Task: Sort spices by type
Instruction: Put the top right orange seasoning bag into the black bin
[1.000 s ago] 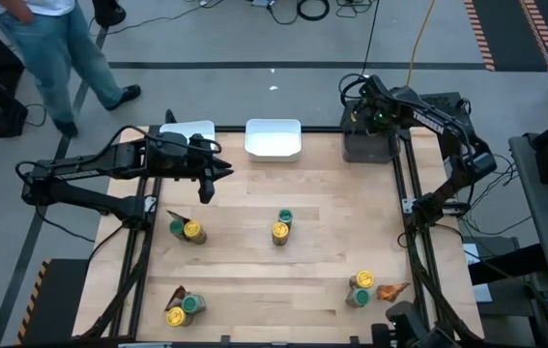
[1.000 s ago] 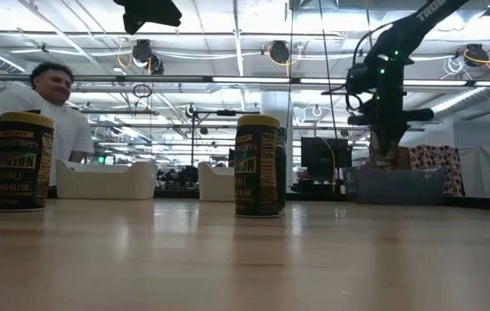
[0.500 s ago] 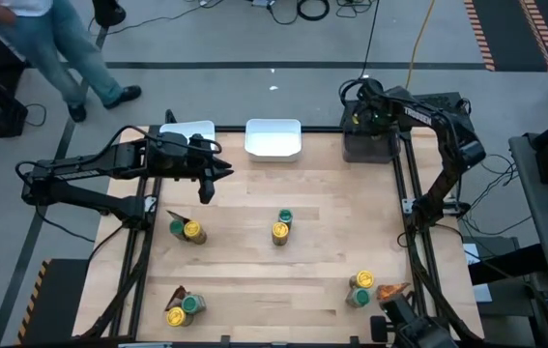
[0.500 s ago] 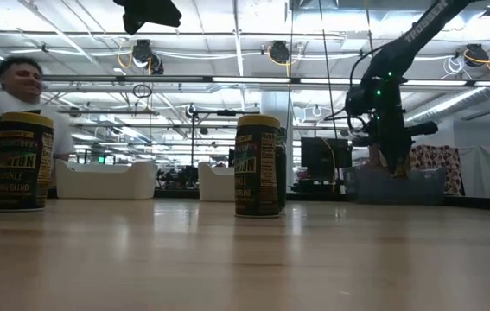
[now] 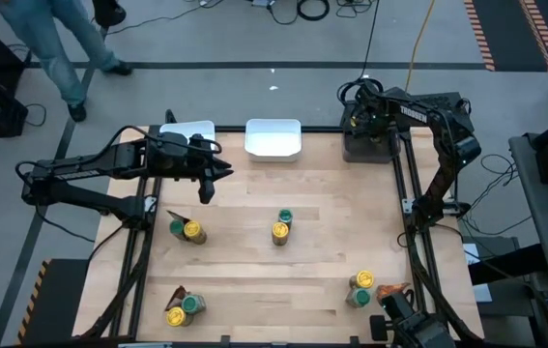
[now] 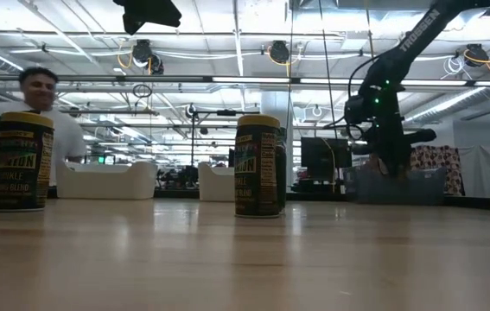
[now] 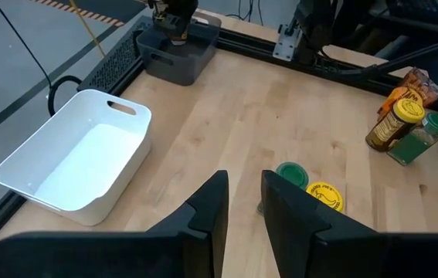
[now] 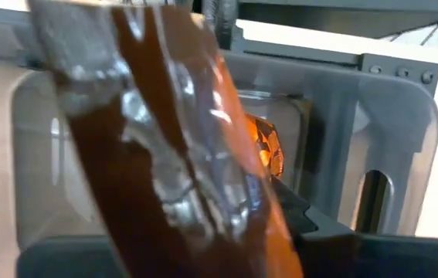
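My right gripper (image 5: 364, 123) is at the far right corner, pointing steeply down over the grey bin (image 5: 368, 147), shut on a brown-orange packet (image 8: 174, 147). Another orange packet (image 8: 263, 145) lies inside the bin. My left gripper (image 5: 209, 184) hangs above the table's far left, its fingers a narrow gap apart (image 7: 243, 202) with nothing between them. Yellow-lidded jars (image 5: 279, 231) and green-lidded jars (image 5: 284, 217) stand upright in pairs on the table. More packets (image 5: 394, 289) lie beside some pairs. My right gripper holds the brown-orange packet by one end (image 8: 230, 247), between its two fingers and from above. The packet itself covers the place of contact. The packet hangs below the fingers toward the grey bin (image 8: 361, 147). Whether its lower end touches the bin I cannot tell.
Two white trays (image 5: 274, 138) (image 5: 191, 130) stand along the far edge. Jar groups stand at the left (image 5: 191, 231), the near left (image 5: 182, 311) and the near right (image 5: 360, 288). A person (image 5: 61, 39) walks on the floor beyond the far left corner.
My right gripper has sunk toward the grey bin with the packet and has tipped more steeply down. The person beyond the table has walked on toward the left.
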Tool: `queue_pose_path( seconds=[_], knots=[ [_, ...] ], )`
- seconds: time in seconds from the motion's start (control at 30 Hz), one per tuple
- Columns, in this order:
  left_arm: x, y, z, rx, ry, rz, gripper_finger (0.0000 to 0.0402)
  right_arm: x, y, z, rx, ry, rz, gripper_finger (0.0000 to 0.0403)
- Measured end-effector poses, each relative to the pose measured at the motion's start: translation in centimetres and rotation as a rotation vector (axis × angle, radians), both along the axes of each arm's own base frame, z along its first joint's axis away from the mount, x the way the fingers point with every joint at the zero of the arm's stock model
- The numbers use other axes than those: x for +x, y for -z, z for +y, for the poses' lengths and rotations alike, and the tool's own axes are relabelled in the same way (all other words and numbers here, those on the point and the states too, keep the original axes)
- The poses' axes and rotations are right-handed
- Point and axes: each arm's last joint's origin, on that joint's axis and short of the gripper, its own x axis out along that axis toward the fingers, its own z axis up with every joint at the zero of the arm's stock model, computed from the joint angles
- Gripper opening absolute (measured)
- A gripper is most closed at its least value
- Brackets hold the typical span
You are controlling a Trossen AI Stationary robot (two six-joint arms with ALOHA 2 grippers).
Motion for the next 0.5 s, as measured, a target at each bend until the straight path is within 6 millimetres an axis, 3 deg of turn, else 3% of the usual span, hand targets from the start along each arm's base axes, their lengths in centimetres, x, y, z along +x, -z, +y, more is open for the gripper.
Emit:
queue_pose_path(
  seconds=[0.5],
  knots=[
    [0.00, 0.00, 0.00, 0.000, 0.000, 0.000, 0.0084, -0.01, -0.02, -0.02, 0.002, -0.020, 0.004, 0.0204]
  ],
)
